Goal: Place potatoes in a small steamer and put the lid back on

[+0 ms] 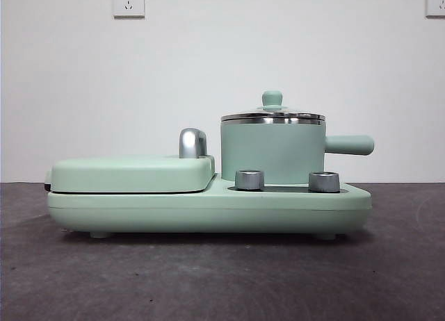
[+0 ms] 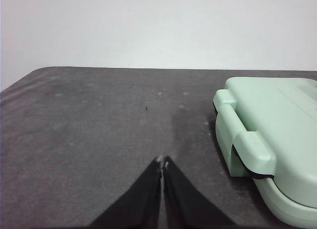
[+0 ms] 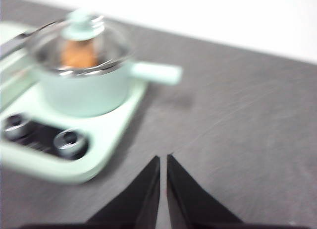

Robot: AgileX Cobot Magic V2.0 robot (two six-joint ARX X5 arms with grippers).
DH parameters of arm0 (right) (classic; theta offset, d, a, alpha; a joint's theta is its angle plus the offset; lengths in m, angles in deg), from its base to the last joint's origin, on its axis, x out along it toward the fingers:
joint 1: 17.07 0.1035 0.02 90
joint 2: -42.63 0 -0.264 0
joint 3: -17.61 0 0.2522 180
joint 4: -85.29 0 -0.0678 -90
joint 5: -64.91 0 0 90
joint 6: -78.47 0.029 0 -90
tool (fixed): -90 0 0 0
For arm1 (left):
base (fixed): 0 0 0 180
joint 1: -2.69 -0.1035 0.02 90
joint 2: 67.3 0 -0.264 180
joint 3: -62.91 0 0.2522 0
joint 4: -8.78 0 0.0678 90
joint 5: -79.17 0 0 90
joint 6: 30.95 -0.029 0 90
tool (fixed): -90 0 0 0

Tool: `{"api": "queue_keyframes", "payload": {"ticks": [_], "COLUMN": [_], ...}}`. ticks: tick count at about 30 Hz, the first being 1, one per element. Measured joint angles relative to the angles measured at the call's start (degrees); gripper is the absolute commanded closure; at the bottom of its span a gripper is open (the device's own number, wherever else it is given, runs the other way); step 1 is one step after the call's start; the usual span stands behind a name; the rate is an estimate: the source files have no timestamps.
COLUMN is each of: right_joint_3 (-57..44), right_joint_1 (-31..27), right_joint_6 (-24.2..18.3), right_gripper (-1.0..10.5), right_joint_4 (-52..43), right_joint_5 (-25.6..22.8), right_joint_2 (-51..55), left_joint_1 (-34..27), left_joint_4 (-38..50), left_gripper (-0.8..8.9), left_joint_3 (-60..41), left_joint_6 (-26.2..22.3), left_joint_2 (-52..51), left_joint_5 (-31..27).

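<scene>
- Now we see the right gripper [image 3: 163,159] with jaws pressed together on nothing, hanging over bare table [image 3: 237,120] beside the cooker; we judge it is clear of the work because nothing is left to carry.
- Left gripper [image 2: 162,162] likewise closed and empty, over the table near the hinge end of the flat grill cover [image 2: 277,125]; we read it as waiting.
- One potato [image 3: 79,53] shows orange-brown through the glass, inside the small steamer [image 1: 272,154]; right wrist view is blurred, so we can't tell exactly how it lies.
- One lid [image 1: 272,114] sits level on the steamer's steel rim, knob up, so the pot reads as closed.
- Steamer stands on the cooker base [image 1: 208,210], right of the grill cover, its one side handle [image 1: 350,144] pointing away from the grill.
- Counts: two grippers, one potato, one steamer, one lid, two control knobs [image 1: 249,179], one chrome handle [image 1: 191,142].
- We judge the task finished or nearly so.
</scene>
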Motion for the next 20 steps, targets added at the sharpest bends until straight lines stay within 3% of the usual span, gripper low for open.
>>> {"api": "queue_keyframes", "payload": {"ticks": [3, 8, 20], "right_joint_3": [-10.1, -22.7, -31.6], "right_joint_1": [-5.0, -9.2, -10.6], "right_joint_6": [-0.9, -0.8, 0.2], "right_gripper": [9.3, 9.3, 9.3], "right_joint_4": [-8.1, -12.4, -25.2], "right_joint_5": [0.0, 0.5, 0.5], "right_joint_2": [6.4, 14.4, 17.5], "left_joint_1": [0.0, 0.0, 0.0], "left_joint_4": [0.0, 0.0, 0.0], "left_gripper": [8.07, 8.07, 8.07], "left_joint_3": [0.0, 0.0, 0.0], "left_joint_6": [0.0, 0.0, 0.0], "left_joint_2": [0.0, 0.0, 0.0], "left_joint_5": [0.0, 0.0, 0.0]}}
